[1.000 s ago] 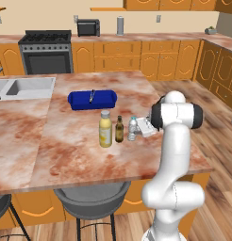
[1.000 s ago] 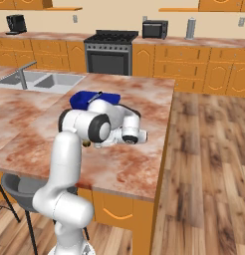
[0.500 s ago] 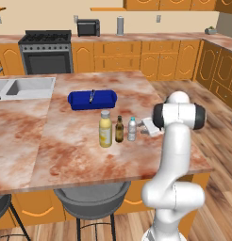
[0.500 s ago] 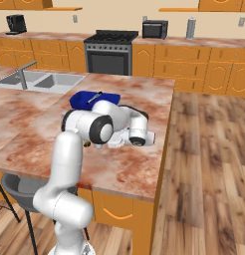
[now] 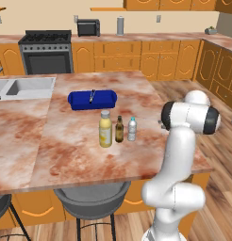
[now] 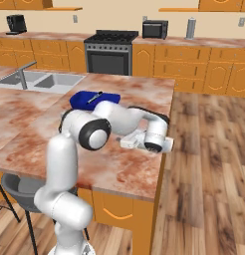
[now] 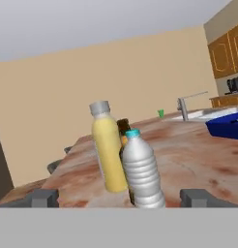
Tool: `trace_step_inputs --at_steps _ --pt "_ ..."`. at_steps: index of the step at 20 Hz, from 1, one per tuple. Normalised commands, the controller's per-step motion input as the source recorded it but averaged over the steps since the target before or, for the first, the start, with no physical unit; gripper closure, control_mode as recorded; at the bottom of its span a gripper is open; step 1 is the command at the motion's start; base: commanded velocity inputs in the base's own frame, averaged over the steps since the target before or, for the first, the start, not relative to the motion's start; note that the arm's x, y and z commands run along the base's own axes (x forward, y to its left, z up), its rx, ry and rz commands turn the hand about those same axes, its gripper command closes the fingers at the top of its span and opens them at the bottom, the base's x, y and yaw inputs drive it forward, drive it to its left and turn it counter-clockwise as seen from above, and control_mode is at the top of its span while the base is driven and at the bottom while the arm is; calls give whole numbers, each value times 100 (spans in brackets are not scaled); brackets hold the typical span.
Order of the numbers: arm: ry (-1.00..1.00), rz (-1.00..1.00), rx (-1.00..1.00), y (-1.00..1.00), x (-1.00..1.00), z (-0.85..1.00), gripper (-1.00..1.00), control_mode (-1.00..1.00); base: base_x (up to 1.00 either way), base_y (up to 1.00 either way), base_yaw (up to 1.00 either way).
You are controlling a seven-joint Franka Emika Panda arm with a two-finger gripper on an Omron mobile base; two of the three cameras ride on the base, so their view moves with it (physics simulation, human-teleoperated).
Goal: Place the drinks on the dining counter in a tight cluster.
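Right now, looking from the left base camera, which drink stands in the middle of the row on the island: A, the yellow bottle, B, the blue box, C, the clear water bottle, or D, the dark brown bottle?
D: the dark brown bottle stands upright between the yellow bottle and the water bottle, all close together on the dining counter.

I can't read any lettering from here. The yellow bottle [image 5: 105, 129], the brown bottle [image 5: 119, 129] and the water bottle [image 5: 132, 129] carry no legible labels. The blue box [image 5: 92, 100] looks plain too.
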Motion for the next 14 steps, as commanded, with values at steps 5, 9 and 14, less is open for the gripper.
trace_step_inputs --at_steps 5,9,14 --pt "12 -16 -7 -2 -100 74 -100 -100 0 0 0" --pt "7 -8 -28 34 -72 100 -100 -100 0 0 0" --pt "10 0 -48 32 -37 95 -100 -100 0 0 0"
